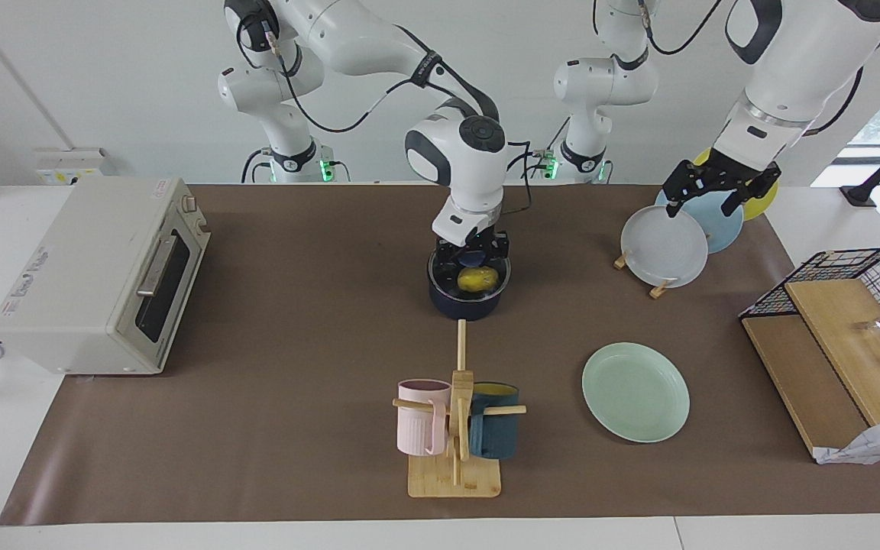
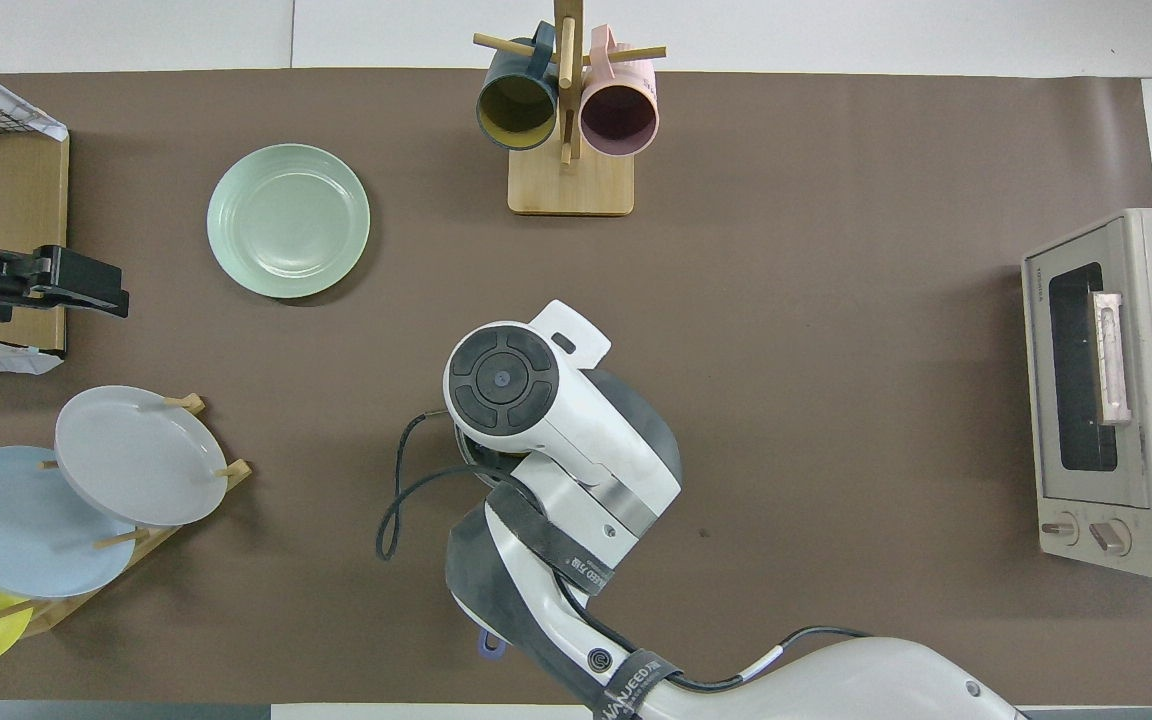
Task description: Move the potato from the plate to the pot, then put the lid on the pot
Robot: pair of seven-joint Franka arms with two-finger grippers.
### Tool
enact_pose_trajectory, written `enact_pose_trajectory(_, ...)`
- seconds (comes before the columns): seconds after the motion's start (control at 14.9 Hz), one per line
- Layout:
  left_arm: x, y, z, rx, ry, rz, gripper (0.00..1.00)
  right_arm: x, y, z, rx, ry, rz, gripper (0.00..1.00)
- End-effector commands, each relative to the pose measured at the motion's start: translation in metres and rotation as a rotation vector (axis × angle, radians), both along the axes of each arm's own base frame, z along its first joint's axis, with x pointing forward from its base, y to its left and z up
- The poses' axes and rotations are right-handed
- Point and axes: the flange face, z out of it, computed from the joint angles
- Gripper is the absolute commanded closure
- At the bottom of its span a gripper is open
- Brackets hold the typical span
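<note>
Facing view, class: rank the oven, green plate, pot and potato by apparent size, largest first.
1. Oven
2. Green plate
3. Pot, partly covered by the right gripper
4. Potato, inside the pot

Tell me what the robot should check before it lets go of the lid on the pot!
1. Potato inside the pot: ok, it shows through the glass.
2. Plate has nothing on it: ok.
3. Lid sitting flat on the pot's rim: cannot tell, though it looks level.
4. Right gripper shut on the lid's knob: ok.
5. Left gripper out of the way: ok, open and waiting over the upright plates.
6. Mug rack apart from the pot: ok.
</note>
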Motion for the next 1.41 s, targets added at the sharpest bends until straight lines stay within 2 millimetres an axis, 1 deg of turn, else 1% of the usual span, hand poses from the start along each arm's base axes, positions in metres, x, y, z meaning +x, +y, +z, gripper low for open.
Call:
enact_pose_trajectory(0.0, -0.003, -0.003, 0.007, 0.003, -0.013, 0.010, 0.00, -0.010, -0.002, -0.010, 0.022, -0.019, -0.016, 0.52)
enact_pose_trajectory(0.07, -0.003, -0.003, 0.008, 0.003, -0.019, 0.010, 0.00, -0.010, -0.003, -0.010, 0.021, -0.020, -0.015, 0.50)
enact_pose_trajectory(0.13, -0.003, -0.003, 0.008, 0.003, -0.019, 0.011, 0.00, -0.010, -0.002, -0.010, 0.022, -0.021, -0.015, 0.44)
enact_pose_trajectory(0.2, -0.004, -0.003, 0.009, 0.004, -0.021, 0.008, 0.00, -0.010, -0.003, -0.010, 0.021, -0.022, -0.015, 0.41)
enact_pose_trajectory(0.4, -0.004, -0.003, 0.009, 0.002, -0.021, 0.008, 0.00, -0.010, -0.004, -0.011, 0.018, -0.019, -0.009, 0.44)
enact_pose_trajectory(0.47, -0.004, -0.003, 0.009, 0.002, -0.021, 0.008, 0.00, -0.009, -0.005, -0.011, 0.011, -0.017, -0.003, 0.47)
enact_pose_trajectory(0.54, -0.004, -0.003, 0.009, 0.002, -0.021, 0.008, 0.00, -0.010, -0.005, -0.011, 0.009, -0.017, 0.004, 0.55)
enact_pose_trajectory(0.6, -0.004, -0.003, 0.009, 0.002, -0.021, 0.008, 0.00, -0.010, -0.004, -0.011, 0.007, -0.017, 0.011, 0.56)
enact_pose_trajectory(0.87, -0.004, -0.001, 0.008, 0.003, -0.019, 0.008, 0.00, -0.009, -0.005, -0.013, -0.003, -0.026, 0.021, 0.57)
enact_pose_trajectory(1.01, -0.006, 0.007, 0.010, 0.005, -0.010, 0.022, 0.00, -0.009, -0.005, -0.014, -0.015, -0.031, 0.030, 0.57)
enact_pose_trajectory(1.07, -0.007, 0.010, 0.008, 0.006, -0.006, 0.026, 0.00, -0.009, -0.005, -0.014, -0.015, -0.031, 0.030, 0.57)
enact_pose_trajectory(1.34, -0.007, 0.009, 0.007, 0.006, -0.004, 0.026, 0.00, -0.009, -0.006, -0.014, -0.027, -0.035, 0.037, 0.57)
